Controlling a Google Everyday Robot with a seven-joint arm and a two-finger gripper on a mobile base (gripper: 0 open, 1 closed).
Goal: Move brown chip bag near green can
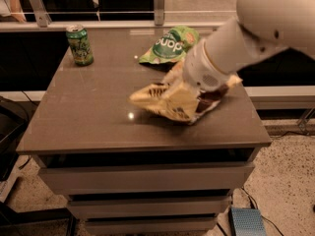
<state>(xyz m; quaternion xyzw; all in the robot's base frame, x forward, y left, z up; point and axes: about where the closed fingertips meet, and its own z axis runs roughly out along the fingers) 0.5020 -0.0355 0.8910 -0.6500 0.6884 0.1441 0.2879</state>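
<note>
The brown chip bag (160, 100) hangs tilted just above the middle of the brown table (83, 122), its pale end pointing left. My gripper (189, 96) comes in from the upper right under the white arm and is shut on the bag's middle; the arm's wrist hides most of it. The green can (79, 44) stands upright at the table's far left corner, well apart from the bag.
A smaller green chip bag (170, 45) lies at the table's far edge, just behind my arm. A metal railing (123, 23) runs behind the table. A blue box (246, 222) sits on the floor at the front right.
</note>
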